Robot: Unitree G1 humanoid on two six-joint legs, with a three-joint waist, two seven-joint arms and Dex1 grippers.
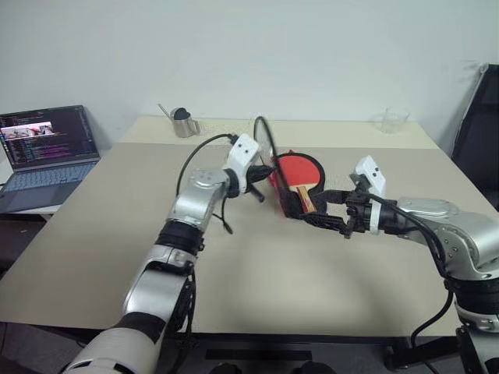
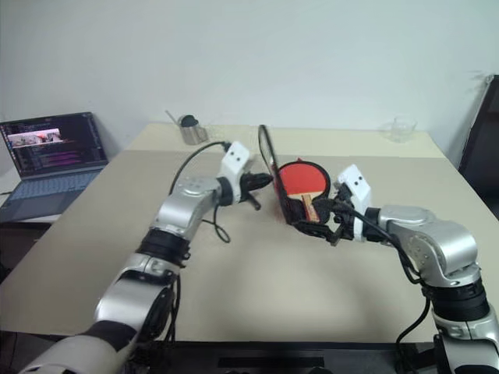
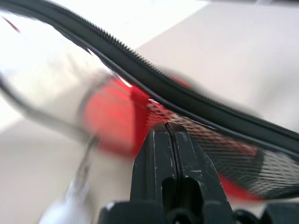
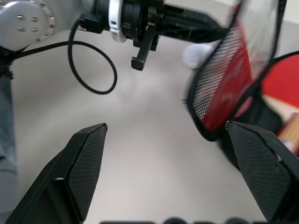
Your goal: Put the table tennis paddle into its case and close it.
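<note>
No readable text, label, brand or number anywhere. Laptop (image 1: 48, 153), well off to the left of the left end effector (image 1: 269, 171), with rows of coloured lines on a dark screen, far too small to make out. Nothing legible on the case (image 1: 269, 160) just beside that end effector.

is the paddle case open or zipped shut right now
Open. The case has its upper flap raised on edge, the left gripper shut at it, and the table tennis paddle lies exposed on the lower half.
</note>
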